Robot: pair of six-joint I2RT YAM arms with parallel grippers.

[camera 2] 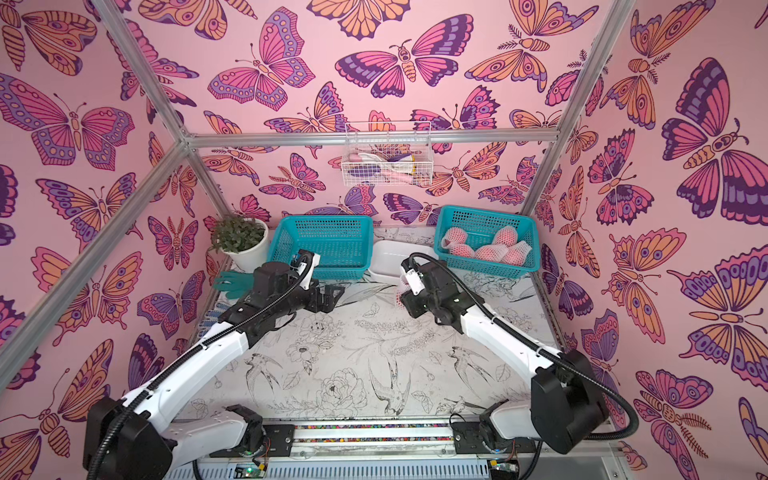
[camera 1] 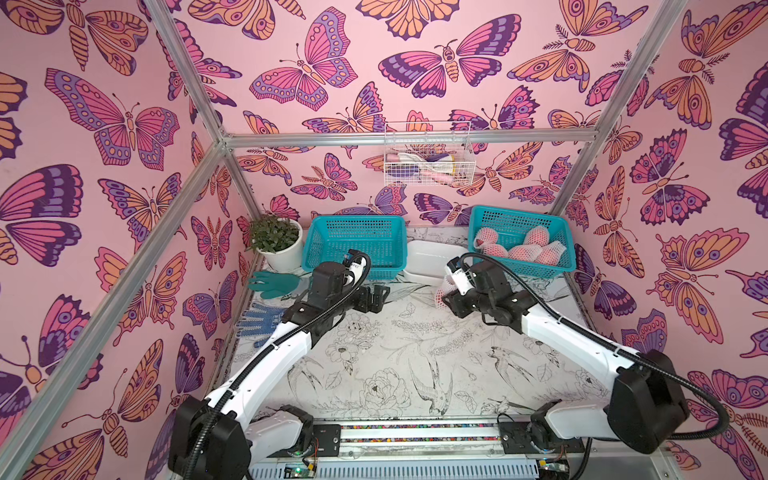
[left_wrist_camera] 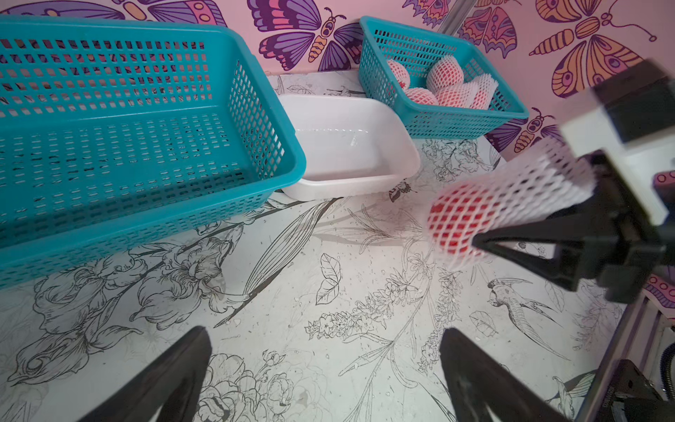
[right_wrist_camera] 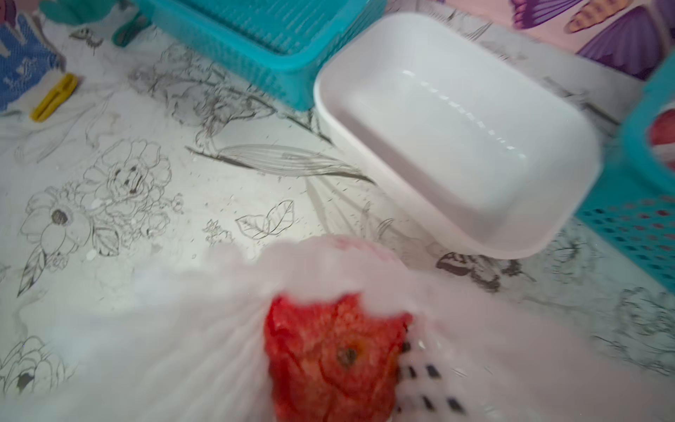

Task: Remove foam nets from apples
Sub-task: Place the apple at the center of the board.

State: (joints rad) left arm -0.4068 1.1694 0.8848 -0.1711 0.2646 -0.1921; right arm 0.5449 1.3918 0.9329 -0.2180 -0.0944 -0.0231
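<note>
Pressed almost against the right wrist camera, the apple is showing its red end inside the flared mouth of its foam net. Right gripper is pinching this netted apple between its jaws and holding it off the table, just in front of the white tub, with the slack part of the net trailing back toward the wrist. Left gripper is hanging empty with its jaws spread wide, pointing across at the apple, near it but apart.

Judging from this, the left jaws are going to need to close on foam alone, at a slack end clear of the fruit. They should then be pulling along the sleeve while the right side is steadying the apple; a grip pinning net to fruit is likely hindering the slide.

Both arms are reaching forward from the near rail, elbows raised, wrists turned inward toward each other. Behind them, the other netted apples are lying in the basket on the robot's right, while the left basket is standing empty
</note>
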